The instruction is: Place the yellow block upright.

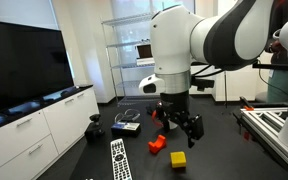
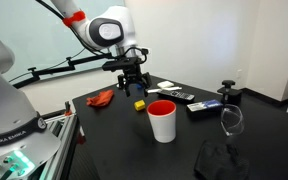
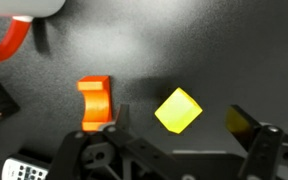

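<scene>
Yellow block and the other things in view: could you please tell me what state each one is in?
Gripper: jaws open, empty, hovering above the table.
Yellow block: resting on the table, ungripped.
Orange-red block: resting on the table, apart from the yellow block.
White cup: upright, mouth up.

exterior views side-on to the table (image 2: 114,140), wrist view close, looking down

Wrist view: cup (image 3: 12,40) cut by the top edge, remote (image 3: 22,168) by the bottom. In an exterior view the yellow block (image 2: 140,103) is too small to tell its pose.
</scene>
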`<action>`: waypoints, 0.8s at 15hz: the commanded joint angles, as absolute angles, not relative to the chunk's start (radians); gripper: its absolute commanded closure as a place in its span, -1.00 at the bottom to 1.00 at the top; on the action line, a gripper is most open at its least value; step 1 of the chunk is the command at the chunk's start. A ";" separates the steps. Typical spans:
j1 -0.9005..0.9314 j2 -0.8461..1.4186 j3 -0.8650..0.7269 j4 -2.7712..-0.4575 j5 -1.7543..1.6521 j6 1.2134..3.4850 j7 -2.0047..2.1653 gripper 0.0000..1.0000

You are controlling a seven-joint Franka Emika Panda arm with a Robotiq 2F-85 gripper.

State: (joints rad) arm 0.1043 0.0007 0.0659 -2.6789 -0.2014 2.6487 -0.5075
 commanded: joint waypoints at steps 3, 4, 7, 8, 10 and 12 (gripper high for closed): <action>0.100 0.010 0.076 -2.674 -0.196 2.678 -0.296 -1.00; 0.102 0.009 0.076 -2.680 -0.211 2.703 -0.235 -1.00; 0.105 0.013 0.075 -2.678 -0.265 2.719 -0.029 -1.00; 0.103 0.021 0.071 -2.672 -0.286 2.706 0.038 -1.00; 0.105 0.055 0.066 -2.653 -0.328 2.670 0.172 -1.00; 0.120 0.106 0.067 -2.639 -0.343 2.643 0.276 -1.00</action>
